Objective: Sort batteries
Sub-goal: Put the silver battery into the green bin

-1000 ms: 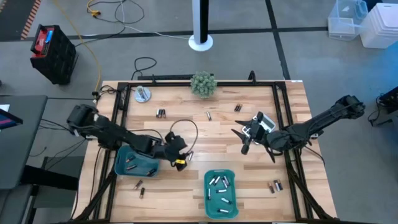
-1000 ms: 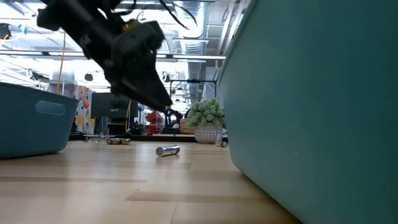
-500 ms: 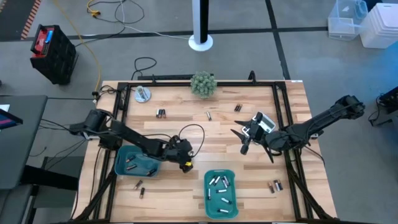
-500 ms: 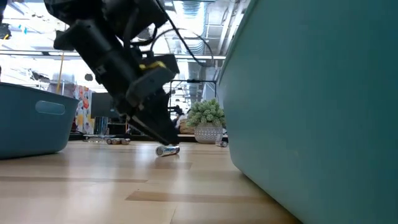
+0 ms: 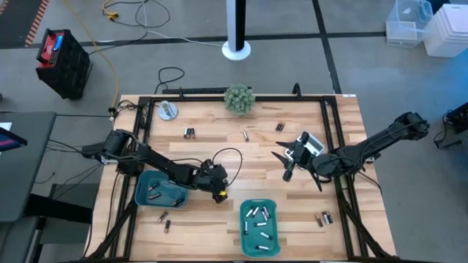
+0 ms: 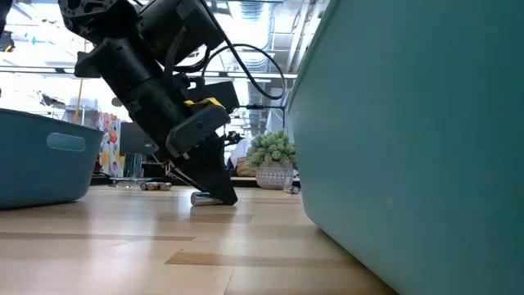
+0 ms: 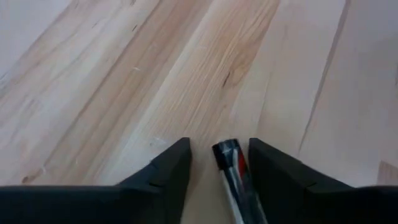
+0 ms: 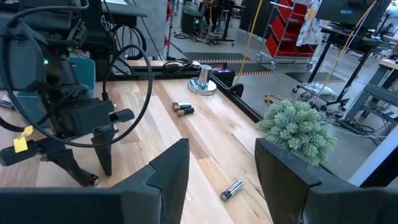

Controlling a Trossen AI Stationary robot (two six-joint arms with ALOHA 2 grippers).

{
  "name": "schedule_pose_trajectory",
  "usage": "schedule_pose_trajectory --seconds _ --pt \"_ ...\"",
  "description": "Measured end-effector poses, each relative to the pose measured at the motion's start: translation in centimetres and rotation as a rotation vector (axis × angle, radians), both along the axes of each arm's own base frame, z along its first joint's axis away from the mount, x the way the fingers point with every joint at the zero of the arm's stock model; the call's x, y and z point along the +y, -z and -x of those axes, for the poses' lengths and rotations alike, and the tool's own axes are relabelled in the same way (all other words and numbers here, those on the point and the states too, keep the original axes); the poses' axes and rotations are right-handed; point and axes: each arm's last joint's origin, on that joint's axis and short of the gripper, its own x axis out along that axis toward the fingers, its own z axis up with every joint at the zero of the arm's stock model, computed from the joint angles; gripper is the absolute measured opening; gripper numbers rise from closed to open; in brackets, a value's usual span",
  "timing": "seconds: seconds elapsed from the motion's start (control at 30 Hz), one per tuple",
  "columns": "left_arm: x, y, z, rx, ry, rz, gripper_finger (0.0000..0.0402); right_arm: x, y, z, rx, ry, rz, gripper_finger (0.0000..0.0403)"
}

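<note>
Target battery: a silvery cell (image 7: 231, 171) lies flat on the worktop (image 5: 256, 157), between the two teal trays, so it can be straddled from above.
Left gripper: the left gripper (image 7: 219, 163) is down at the board with a finger on each side of that cell; the jaws are apart and not yet touching it, so nothing is held.
Why so low: in the low view the left gripper's tips (image 6: 214, 193) reach the wood at the battery, which suits a pinch on so small a thing.
Left tray: the left tray (image 5: 142, 196) just beside the arm holds a few cells.
Near tray: the near tray (image 5: 245, 245) holds more silvery cells, probably this one's bin.
Loose batteries: others (image 5: 189, 133) lie scattered toward the far edge and near corners.
Right gripper: the right gripper (image 5: 287, 175) waits above the worktop's right half, jaws wide apart, empty.
Plant: a small potted plant (image 5: 239, 98) stands at the far edge.
</note>
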Motion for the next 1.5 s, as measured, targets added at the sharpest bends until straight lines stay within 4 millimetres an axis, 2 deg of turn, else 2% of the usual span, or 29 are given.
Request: schedule_pose_trajectory --seconds 0.23,0.47,0.97,1.13,1.33,1.5 --pt "0.0 0.1 0.0 0.007 0.013 0.015 0.0041 0.0 0.0 0.0 -0.001 0.014 0.005 0.0197" --pt "-0.1 -0.1 0.0 0.011 0.042 0.006 0.004 0.0 0.0 0.0 -0.001 0.016 0.005 0.0197" --pt "0.7 -5.2 0.4 -0.118 0.132 -0.095 0.004 0.0 0.0 0.0 -0.002 0.018 0.005 0.0197" --pt "0.5 -7.0 -0.4 -0.266 0.202 -0.12 0.004 0.0 0.0 0.0 -0.004 0.018 0.004 0.0197" --pt "-0.3 -9.4 -1.6 -0.533 0.394 -0.075 0.004 0.4 -0.7 0.2 -0.037 -0.012 0.014 0.0197" --pt "-0.8 -10.2 -2.1 -0.657 0.492 -0.042 0.004 0.5 -1.1 0.7 -0.056 -0.028 0.009 0.0197"
